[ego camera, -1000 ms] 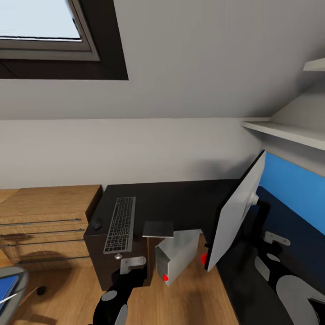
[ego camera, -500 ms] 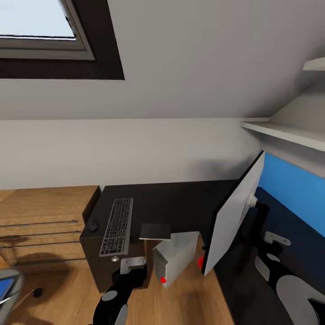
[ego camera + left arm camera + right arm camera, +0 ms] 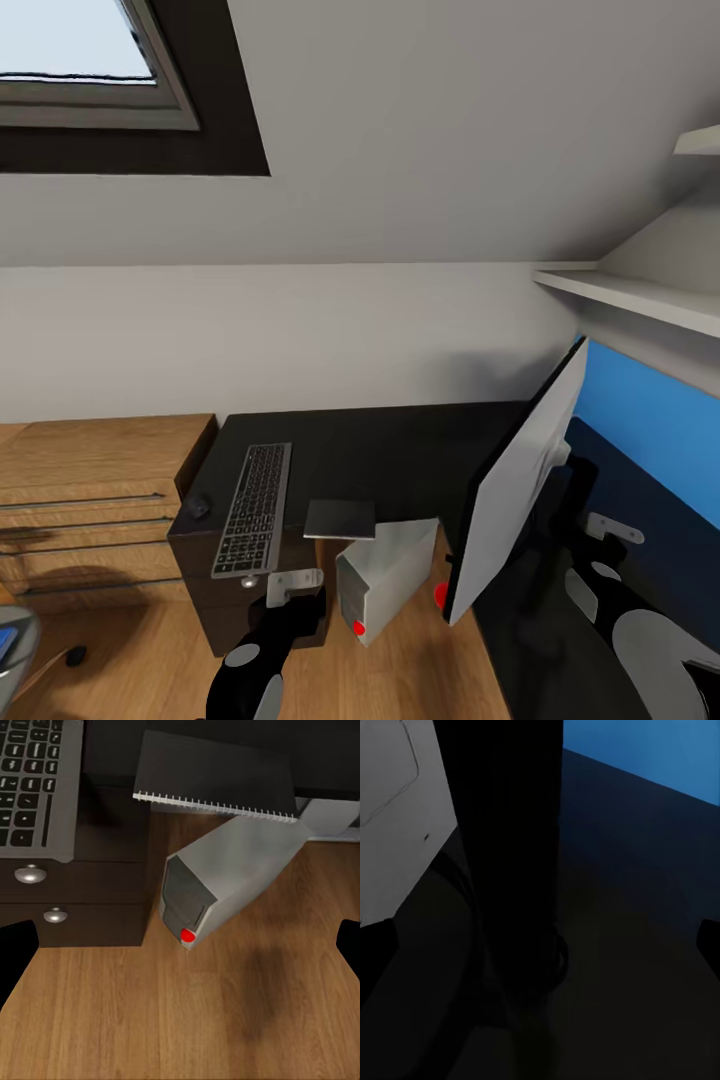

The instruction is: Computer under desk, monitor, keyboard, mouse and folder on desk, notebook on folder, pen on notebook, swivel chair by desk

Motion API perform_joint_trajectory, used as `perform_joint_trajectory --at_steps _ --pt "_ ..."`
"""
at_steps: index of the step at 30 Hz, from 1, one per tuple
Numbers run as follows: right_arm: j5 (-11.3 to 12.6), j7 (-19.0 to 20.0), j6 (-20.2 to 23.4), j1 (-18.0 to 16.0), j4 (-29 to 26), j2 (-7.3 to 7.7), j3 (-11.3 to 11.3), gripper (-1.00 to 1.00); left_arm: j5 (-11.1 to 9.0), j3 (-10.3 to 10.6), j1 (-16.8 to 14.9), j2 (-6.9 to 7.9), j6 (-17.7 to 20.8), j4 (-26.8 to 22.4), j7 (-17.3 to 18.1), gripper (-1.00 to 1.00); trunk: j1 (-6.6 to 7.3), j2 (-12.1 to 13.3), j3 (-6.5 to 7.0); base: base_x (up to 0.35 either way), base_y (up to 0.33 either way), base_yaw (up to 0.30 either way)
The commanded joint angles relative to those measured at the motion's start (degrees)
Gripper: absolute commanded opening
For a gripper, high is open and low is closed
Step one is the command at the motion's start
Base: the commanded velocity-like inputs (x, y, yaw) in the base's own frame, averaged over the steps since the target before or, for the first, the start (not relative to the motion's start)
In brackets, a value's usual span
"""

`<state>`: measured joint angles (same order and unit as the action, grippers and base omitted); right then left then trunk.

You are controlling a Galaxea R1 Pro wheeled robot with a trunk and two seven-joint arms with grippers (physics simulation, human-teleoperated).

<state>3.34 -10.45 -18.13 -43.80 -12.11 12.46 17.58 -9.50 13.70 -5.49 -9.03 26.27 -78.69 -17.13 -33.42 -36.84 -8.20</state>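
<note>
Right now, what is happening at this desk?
Nothing is held: both end effectors, left and right, are open and empty. The keyboard and a notebook lie on the desk, the monitor stands on it, and the computer stands on the floor, partly under the desk.

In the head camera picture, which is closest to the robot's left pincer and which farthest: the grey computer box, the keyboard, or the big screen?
1. Keyboard: on the desk edge, just beyond the left pincer.
2. Computer: on the floor to its right; too close to call with the keyboard.
3. Monitor: clearly farthest, far right.
</note>
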Motion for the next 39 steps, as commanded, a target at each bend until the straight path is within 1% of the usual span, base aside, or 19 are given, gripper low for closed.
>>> perform_joint_trajectory --at_steps 1,14,26,39 --pt "0.4 -0.1 -0.2 -0.1 0.1 0.02 -0.2 1.0 -0.6 0.1 0.0 0.03 0.2 -0.1 -0.5 1.0 -0.03 -0.1 -0.1 0.062 -0.001 0.0" --pt "0.4 0.0 -0.2 -0.1 0.0 -0.07 -0.2 1.0 -0.6 0.1 0.0 0.03 0.2 -0.1 -0.5 1.0 -0.03 -0.1 -0.1 0.01 0.0 0.0" --pt "0.4 0.0 -0.2 -0.1 0.0 -0.12 -0.3 1.0 -0.8 0.2 0.0 -0.16 0.2 -1.5 -0.5 1.0 -0.03 -0.1 -0.1 0.0 0.0 0.0" --pt "0.4 0.0 -0.2 -0.1 0.0 -0.1 -0.3 1.0 -0.7 0.2 0.0 -0.2 0.2 -1.5 -0.5 1.0 -2.89 -5.3 -2.43 0.0 0.0 0.0"
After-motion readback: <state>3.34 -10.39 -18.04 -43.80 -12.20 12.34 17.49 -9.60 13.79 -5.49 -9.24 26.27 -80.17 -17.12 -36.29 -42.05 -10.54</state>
